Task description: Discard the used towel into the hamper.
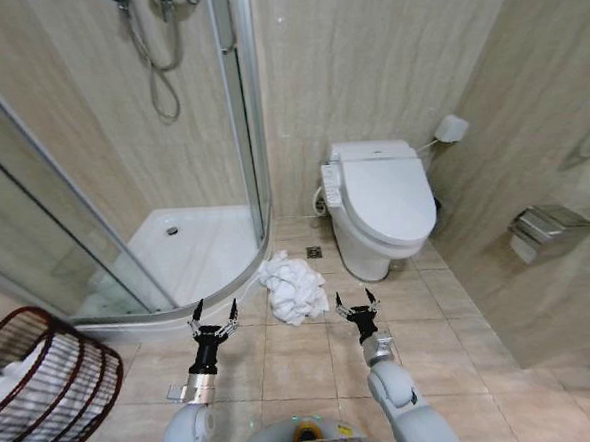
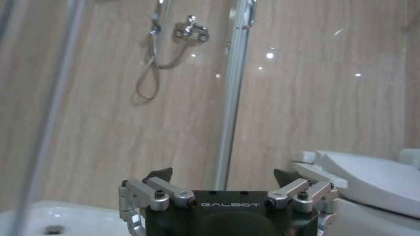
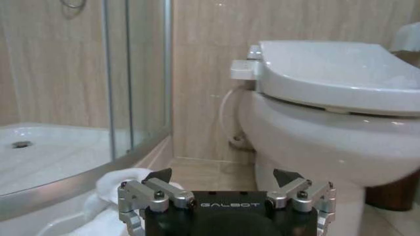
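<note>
Both grippers, left gripper (image 1: 213,317) at 9 o'clock and right gripper (image 1: 354,306) at 3 o'clock of the crumpled white towel (image 1: 292,287), hover with jaws spread and empty, apparently staged for pickup. At 9 o'clock, well apart, stands the hamper (image 1: 45,387); beyond the towel stands the toilet (image 1: 382,202).

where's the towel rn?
In the head view the towel lies crumpled on the floor tiles, between the shower base and the toilet, with an open gripper to either side.
</note>
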